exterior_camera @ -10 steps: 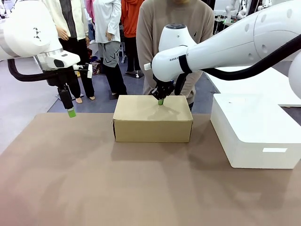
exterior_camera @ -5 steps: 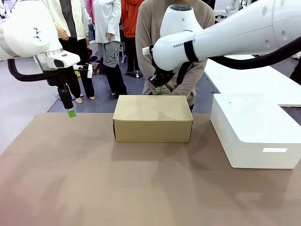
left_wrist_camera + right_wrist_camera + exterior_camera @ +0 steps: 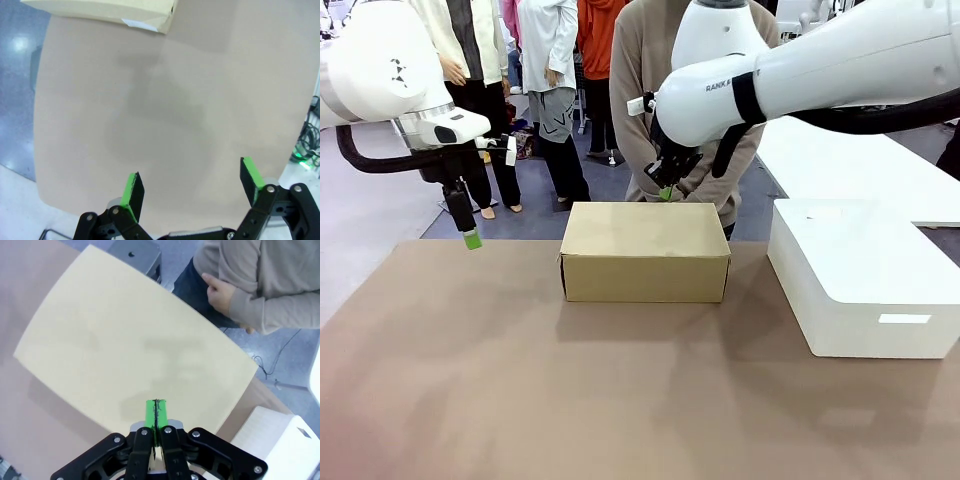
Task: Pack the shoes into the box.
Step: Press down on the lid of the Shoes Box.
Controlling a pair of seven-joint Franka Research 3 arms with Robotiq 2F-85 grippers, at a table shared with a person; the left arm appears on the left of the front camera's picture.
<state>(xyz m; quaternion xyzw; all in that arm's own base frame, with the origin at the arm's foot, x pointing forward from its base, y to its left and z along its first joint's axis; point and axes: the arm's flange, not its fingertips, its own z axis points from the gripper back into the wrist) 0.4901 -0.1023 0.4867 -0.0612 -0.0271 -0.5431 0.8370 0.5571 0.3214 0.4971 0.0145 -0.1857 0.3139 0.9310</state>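
The tan cardboard box (image 3: pixel 645 250) stands closed in the middle of the table, its lid down flat (image 3: pixel 135 347); a corner of it also shows in the left wrist view (image 3: pixel 130 12). The shoes are out of view. My right gripper (image 3: pixel 665 192) hangs above the box's far edge, its green pads pressed together (image 3: pixel 156 412) with nothing between them. My left gripper (image 3: pixel 471 239) hovers over the table's far left corner, its jaws wide apart (image 3: pixel 192 192) and empty.
A bigger white block-shaped box (image 3: pixel 860 285) stands at the right of the table. A person in a beige sweater (image 3: pixel 650 70) stands right behind the tan box, hands held together (image 3: pixel 222 292). Clothed mannequins stand farther back on the left.
My right gripper has risen from the box's lid and drawn back toward the far edge, still shut. The left arm has stayed still.
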